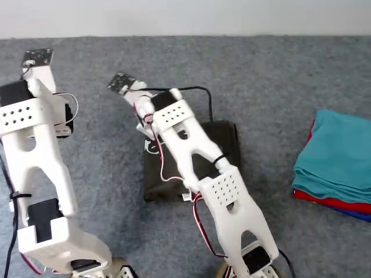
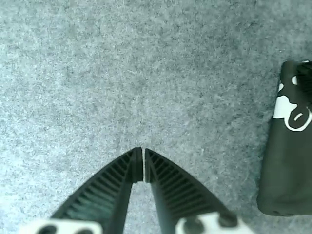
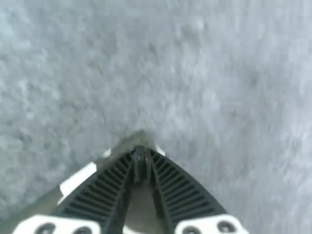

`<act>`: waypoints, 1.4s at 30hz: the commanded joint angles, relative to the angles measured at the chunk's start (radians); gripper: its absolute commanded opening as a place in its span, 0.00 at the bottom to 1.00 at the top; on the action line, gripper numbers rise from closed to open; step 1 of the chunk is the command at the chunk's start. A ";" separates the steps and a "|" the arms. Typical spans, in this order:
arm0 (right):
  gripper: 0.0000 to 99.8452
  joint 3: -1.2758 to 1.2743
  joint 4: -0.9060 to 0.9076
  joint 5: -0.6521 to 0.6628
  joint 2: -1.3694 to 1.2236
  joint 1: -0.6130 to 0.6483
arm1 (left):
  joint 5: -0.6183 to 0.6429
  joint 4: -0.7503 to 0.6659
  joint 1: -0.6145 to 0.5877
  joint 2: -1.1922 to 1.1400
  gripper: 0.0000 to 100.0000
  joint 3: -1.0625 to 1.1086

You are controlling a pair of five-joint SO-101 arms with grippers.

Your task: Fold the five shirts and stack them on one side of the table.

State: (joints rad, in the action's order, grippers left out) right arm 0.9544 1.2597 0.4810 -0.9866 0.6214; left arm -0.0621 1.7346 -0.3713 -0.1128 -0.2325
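A folded black shirt [image 1: 217, 145] with a white print lies mid-table, partly under my right arm. My right gripper [image 3: 139, 158] is at the shirt's far left corner, shut on a dull flap of the black shirt [image 3: 34, 209] that has a white patch. My left gripper [image 2: 144, 155] hangs shut and holding nothing over bare carpet, with the black shirt [image 2: 287, 161] off to one side of it. A stack of folded shirts [image 1: 336, 162] sits at the table's right edge, with teal on top, then red, then blue.
Grey carpet [image 1: 272, 81] covers the table. My left arm [image 1: 35, 116] stands along the left side, and its base [image 1: 69, 252] is at the front edge. Open carpet lies between the black shirt and the stack.
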 commanded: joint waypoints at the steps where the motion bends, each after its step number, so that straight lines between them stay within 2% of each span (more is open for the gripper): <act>1: 0.01 0.055 -0.018 0.029 0.051 0.024 | 0.003 0.018 -0.006 0.051 0.01 -0.010; 5: 0.01 0.117 0.114 0.023 0.108 0.004 | 0.003 0.018 -0.005 0.051 0.01 -0.010; 9: 0.01 0.203 0.325 0.020 0.159 -0.024 | 0.003 0.018 -0.006 0.051 0.01 -0.010; 14: 0.01 0.295 0.542 -0.120 0.177 -0.039 | 0.003 0.018 -0.002 0.051 0.01 -0.010; 18: 0.01 0.201 0.541 -0.204 0.246 -0.070 | 0.003 0.018 -0.005 0.051 0.01 -0.010; 21: 0.04 0.023 0.541 -0.276 0.369 -0.088 | 0.003 0.018 -0.008 0.051 0.01 -0.010; 27: 0.23 -0.428 0.538 -0.540 0.690 -0.134 | 0.003 0.018 -0.002 0.051 0.01 -0.010; 31: 0.34 -0.631 0.533 -0.701 0.820 -0.171 | 0.003 0.020 -0.002 0.051 0.01 -0.010; 36: 0.47 -0.710 0.483 -0.822 0.814 -0.236 | 0.003 0.020 -0.002 0.051 0.01 -0.010; 42: 0.48 -0.793 0.318 -0.861 0.717 -0.269 | 0.002 0.020 0.000 0.049 0.01 -0.005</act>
State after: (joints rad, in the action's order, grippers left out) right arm 0.1780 1.6540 -0.3629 -0.2516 0.3652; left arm -0.0621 1.7346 -0.3713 -0.1128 -0.2325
